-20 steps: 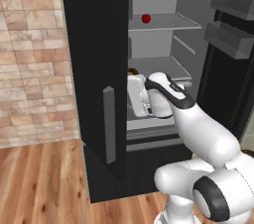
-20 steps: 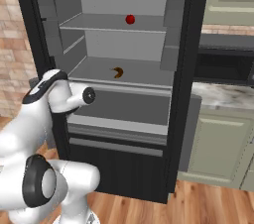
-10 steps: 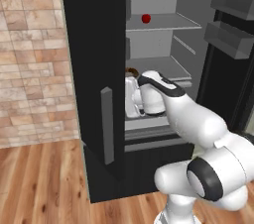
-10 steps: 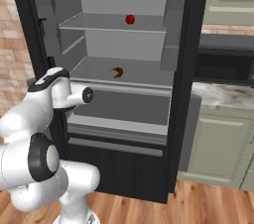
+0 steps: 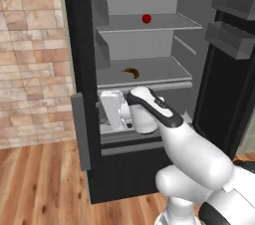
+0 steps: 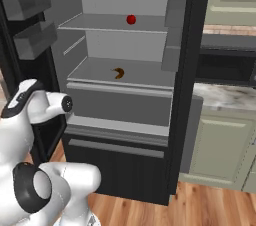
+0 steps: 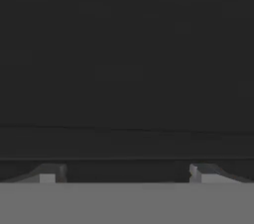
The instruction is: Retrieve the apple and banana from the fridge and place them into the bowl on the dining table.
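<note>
1. The tall black two-door fridge (image 5: 74, 69) stands open, its pale grey shelves bare but for two fruits
2. The small round red apple (image 5: 146, 18) sits on the upper shelf, about midway between its front and back edges
3. The small curved orange-brown banana (image 5: 131, 72) lies on the shelf below, towards the middle and well apart from the apple
4. The white arm's two-finger gripper (image 7: 124, 176) is low in front of the fridge opening, at the inner side of the left door; its fingertips (image 7: 47, 177) stand wide apart and hold nothing, facing a dark surface
5. Sage-green cabinets (image 6: 220, 145) with a marbled counter stand beside the fridge
</note>
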### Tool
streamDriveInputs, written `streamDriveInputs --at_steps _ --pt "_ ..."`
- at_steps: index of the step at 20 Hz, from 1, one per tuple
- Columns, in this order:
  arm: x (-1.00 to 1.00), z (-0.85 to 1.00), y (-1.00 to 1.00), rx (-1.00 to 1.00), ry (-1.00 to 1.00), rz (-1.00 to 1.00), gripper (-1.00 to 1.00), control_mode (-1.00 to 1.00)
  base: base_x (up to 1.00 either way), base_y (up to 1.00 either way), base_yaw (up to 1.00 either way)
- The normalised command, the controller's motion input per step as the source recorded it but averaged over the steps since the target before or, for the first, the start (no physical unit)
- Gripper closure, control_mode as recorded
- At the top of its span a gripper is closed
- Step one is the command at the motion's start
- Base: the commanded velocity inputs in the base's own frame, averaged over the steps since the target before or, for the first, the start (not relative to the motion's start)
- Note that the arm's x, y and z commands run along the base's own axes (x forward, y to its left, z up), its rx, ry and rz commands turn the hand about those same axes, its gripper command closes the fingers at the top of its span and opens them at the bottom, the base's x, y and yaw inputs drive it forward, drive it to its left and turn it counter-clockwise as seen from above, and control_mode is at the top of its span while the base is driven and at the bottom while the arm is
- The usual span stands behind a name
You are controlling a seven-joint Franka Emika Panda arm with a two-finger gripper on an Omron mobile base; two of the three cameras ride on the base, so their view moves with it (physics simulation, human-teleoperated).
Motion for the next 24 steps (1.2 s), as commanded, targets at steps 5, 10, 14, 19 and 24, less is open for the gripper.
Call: streamDriveInputs --at_steps 5,10,14,19,24 --pt "-0.44 0.01 0.71 0.00 -0.07 0.08 -1.00 -1.00 0.00 0.00 0.00" --pt "-0.39 0.25 -0.12 -0.01 -0.08 0.02 -1.00 -1.00 0.00 0.00 0.00" --pt "-0.12 0.64 -0.76 -0.10 -0.04 0.00 -1.00 -1.00 0.00 0.00 0.00" --pt "0.00 0.98 -0.86 -0.26 -0.10 0.00 -1.00 -1.00 0.00 0.00 0.00" --pt "-0.17 0.93 -0.68 -0.52 -0.11 0.00 -1.00 -1.00 0.00 0.00 0.00"
